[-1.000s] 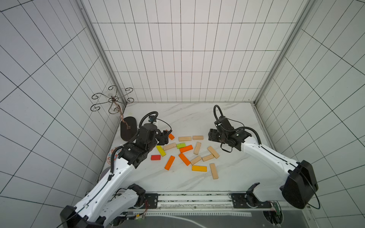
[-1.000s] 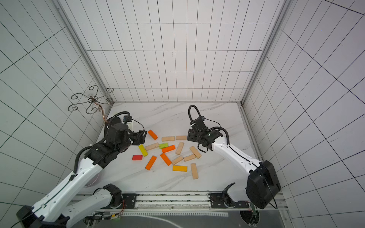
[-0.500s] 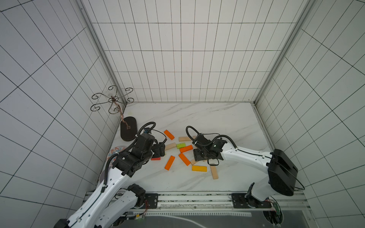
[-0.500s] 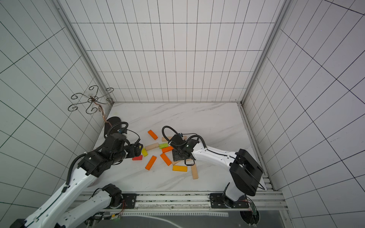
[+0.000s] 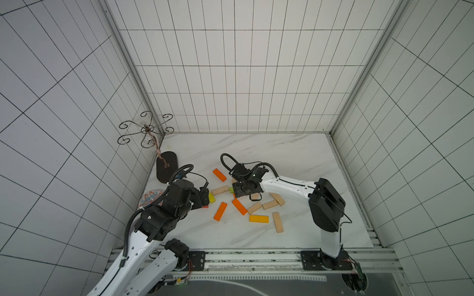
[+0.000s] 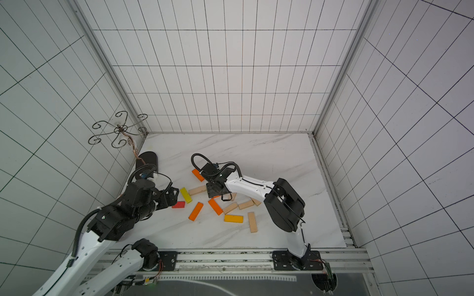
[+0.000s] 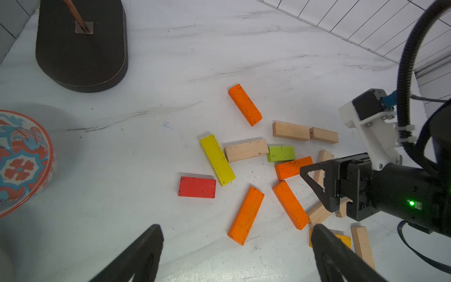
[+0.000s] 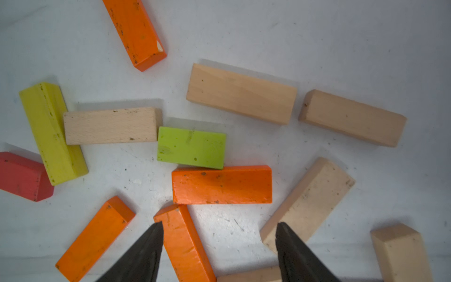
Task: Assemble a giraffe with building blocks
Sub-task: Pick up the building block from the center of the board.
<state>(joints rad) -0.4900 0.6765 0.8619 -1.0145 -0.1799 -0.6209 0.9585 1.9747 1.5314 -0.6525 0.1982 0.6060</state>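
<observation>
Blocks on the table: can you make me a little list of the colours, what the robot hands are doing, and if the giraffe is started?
Colours: red block, yellow block, lime green block, golden yellow block, four orange blocks, several pale wooden blocks
Left gripper: open, holding nothing
Right gripper: open, above the blocks, holding nothing
Giraffe: not started; blocks lie scattered on the table
Also there: patterned plate, dark stand base

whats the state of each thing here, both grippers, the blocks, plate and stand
left gripper, open, empty
right gripper, open, empty, low over the blocks
building blocks, lying loose and flat on the table, nothing assembled yet
lime green block, flat, touching an orange block
plate, right way up, empty where visible
stand, upright
</observation>
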